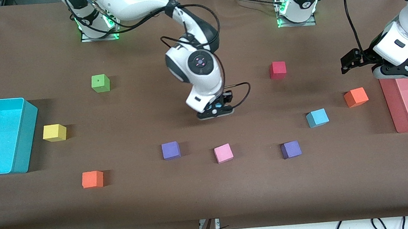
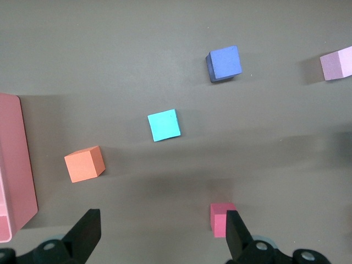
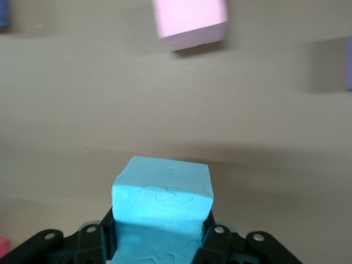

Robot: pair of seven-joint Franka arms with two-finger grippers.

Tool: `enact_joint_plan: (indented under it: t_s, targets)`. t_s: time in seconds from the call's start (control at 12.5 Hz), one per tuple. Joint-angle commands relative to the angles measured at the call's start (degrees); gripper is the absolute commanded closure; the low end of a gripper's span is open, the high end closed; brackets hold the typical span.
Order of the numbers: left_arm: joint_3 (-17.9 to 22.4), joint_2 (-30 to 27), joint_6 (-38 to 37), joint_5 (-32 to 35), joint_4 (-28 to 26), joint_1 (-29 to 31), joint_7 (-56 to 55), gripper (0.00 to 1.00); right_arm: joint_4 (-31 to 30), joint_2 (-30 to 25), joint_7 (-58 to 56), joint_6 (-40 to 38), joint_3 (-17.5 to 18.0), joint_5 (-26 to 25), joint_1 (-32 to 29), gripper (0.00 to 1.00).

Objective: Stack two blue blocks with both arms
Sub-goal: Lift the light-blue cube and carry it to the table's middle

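My right gripper (image 1: 215, 111) is low over the middle of the table, shut on a sky-blue block (image 3: 162, 190). Only a sliver of that block shows between the fingers in the front view (image 1: 218, 105). The second blue block (image 1: 317, 118) sits on the table toward the left arm's end, and also shows in the left wrist view (image 2: 164, 125). My left gripper (image 1: 404, 72) hangs high over the edge of the pink tray, open wide and empty (image 2: 162, 220).
A cyan bin (image 1: 23, 139) stands at the right arm's end and a pink tray (image 1: 391, 111) at the left arm's end. Loose cubes: green (image 1: 100, 83), yellow (image 1: 54, 132), two orange (image 1: 92, 179) (image 1: 356, 97), two purple (image 1: 170, 150) (image 1: 291, 149), pink (image 1: 223, 153), red (image 1: 277, 70).
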Motion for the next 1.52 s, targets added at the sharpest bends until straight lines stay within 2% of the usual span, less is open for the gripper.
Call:
enact_joint_plan:
  t_s: [0.0, 0.24, 1.12, 1.28, 1.36, 1.44]
  targets:
    - [-0.1, 0.5, -1.1, -0.9, 1.3, 0.4, 1.2, 0.0, 4.8, 5.9, 3.1, 6.1, -1.1, 0.6, 3.4, 0.51]
    - [-0.1, 0.5, -1.1, -0.9, 1.3, 0.4, 1.2, 0.0, 4.8, 8.4, 4.6, 10.4, -0.9, 0.6, 4.9, 0.51]
    - [-0.1, 0.7, -1.3, -1.0, 1.3, 0.5, 1.3, 0.0, 4.2, 11.2, 6.8, 10.1, -0.6, 2.1, 6.0, 0.45]
    - [-0.1, 0.7, -1.3, -1.0, 1.3, 0.5, 1.3, 0.0, 4.2, 11.2, 6.8, 10.1, -0.7, 2.7, 6.0, 0.36]
    - [-0.1, 0.7, -1.3, -1.0, 1.3, 0.5, 1.3, 0.0, 4.2, 11.2, 7.0, 10.2, -1.0, 4.6, 6.0, 0.21]
    - [-0.1, 0.7, -1.4, -1.0, 1.3, 0.5, 1.3, 0.0, 4.2, 11.1, 6.9, 10.3, -1.8, 5.2, 6.0, 0.11]
